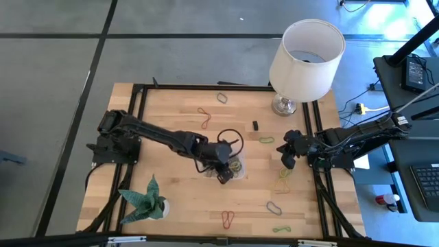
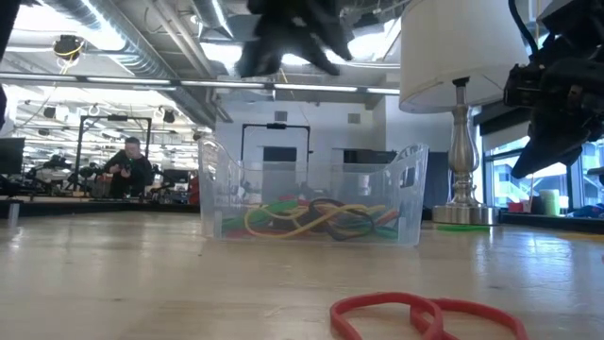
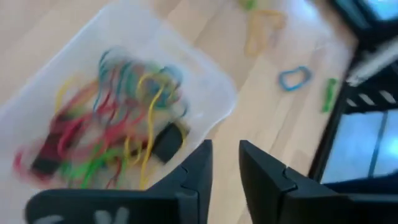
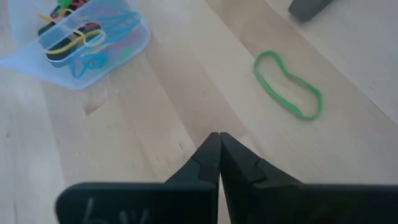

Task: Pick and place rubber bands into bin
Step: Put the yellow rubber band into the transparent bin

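Over the bin (image 1: 233, 167), the left hand (image 3: 225, 163) hung parted, empty. Right hand (image 4: 219, 155) sat clenched at 3 o'clock. I'd lift clear before chasing another band.

Honestly can't read a single thing here, no labels, brands or numbers. There are faint pale scrawls on both wrist mounts, but they're way too smeared to read.

In the high view the left tool (image 1: 223, 175) covers most of the small clear plastic bin (image 1: 239, 169); its tangled coloured rubber bands (image 3: 112, 118) blur in the left wrist view.
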Tool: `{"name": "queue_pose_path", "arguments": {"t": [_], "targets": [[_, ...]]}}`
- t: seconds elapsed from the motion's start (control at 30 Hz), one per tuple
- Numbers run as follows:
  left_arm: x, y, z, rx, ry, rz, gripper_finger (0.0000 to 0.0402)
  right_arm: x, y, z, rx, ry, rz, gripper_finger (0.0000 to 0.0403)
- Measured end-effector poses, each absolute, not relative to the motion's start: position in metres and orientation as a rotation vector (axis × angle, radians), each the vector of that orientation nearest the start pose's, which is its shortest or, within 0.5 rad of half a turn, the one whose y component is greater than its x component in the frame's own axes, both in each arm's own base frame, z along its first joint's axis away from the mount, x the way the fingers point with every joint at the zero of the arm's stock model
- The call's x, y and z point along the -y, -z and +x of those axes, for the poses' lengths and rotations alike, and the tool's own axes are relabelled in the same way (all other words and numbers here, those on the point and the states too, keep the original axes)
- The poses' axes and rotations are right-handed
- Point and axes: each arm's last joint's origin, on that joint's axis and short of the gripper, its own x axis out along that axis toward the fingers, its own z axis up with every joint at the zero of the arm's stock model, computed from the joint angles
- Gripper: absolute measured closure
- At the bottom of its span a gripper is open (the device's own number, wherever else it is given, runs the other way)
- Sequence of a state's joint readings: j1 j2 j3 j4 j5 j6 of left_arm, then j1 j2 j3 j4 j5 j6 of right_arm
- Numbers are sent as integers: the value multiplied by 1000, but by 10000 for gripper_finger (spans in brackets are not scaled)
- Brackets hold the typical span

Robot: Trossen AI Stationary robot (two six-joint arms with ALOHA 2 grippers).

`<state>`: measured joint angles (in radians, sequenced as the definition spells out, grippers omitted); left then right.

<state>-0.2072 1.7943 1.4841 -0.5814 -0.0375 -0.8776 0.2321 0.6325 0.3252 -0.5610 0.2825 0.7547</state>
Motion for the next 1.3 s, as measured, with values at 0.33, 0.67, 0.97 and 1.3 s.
{"name": "queue_pose_path", "arguments": {"t": [0.33, 0.67, 0.97, 1.3], "targets": [[58, -272, 391, -833, -111, -336, 400, -23, -172, 122, -752, 308, 545, 399], [21, -255, 344, -842, -65, -178, 400, -40, -194, 145, -698, 395, 596, 401], [-12, -248, 238, -668, -127, -168, 399, -58, -209, 182, -1004, 736, 677, 402], [-9, -243, 175, -530, -78, -180, 399, -62, -177, 180, -1237, 1176, 865, 356]]}}
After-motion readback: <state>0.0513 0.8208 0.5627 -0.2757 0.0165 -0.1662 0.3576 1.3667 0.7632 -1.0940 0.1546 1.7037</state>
